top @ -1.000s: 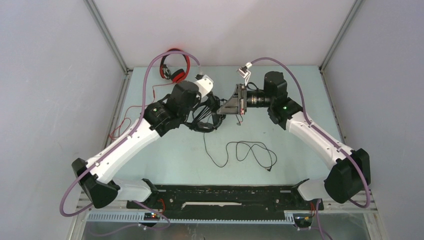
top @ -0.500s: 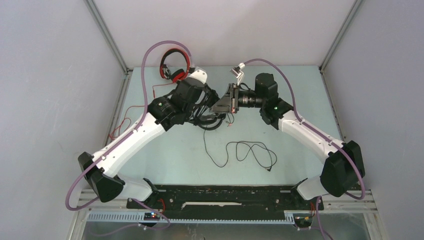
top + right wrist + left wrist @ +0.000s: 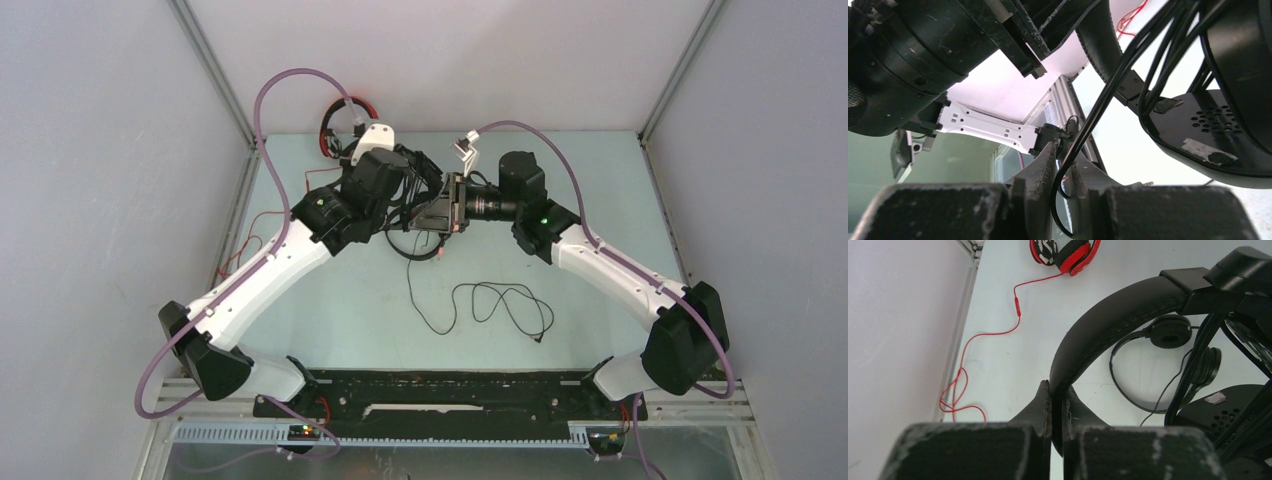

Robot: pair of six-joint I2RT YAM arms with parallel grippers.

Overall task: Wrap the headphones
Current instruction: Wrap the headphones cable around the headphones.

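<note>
Left wrist view: our left gripper [image 3: 1057,390] clamps the black headset [image 3: 1118,315] by its headband, above the table [image 3: 998,340]. The right gripper [image 3: 1062,162] jaws enclose its cable [image 3: 1093,117]; pinching or not, we cannot tell. We should wind it taut.

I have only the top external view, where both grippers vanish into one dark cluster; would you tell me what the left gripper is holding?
Observer: The left wrist view shows the left gripper shut on the headband of a black headset.
Operator: Thank you. And the right one?
Observer: In the right wrist view, a black cable runs between the fingers of the right gripper. I cannot tell whether they pinch it.
Operator: Does anything lie beneath the held headset?
Observer: Yes, a second black headset, with a thinner band, lies on the table below it.
</note>
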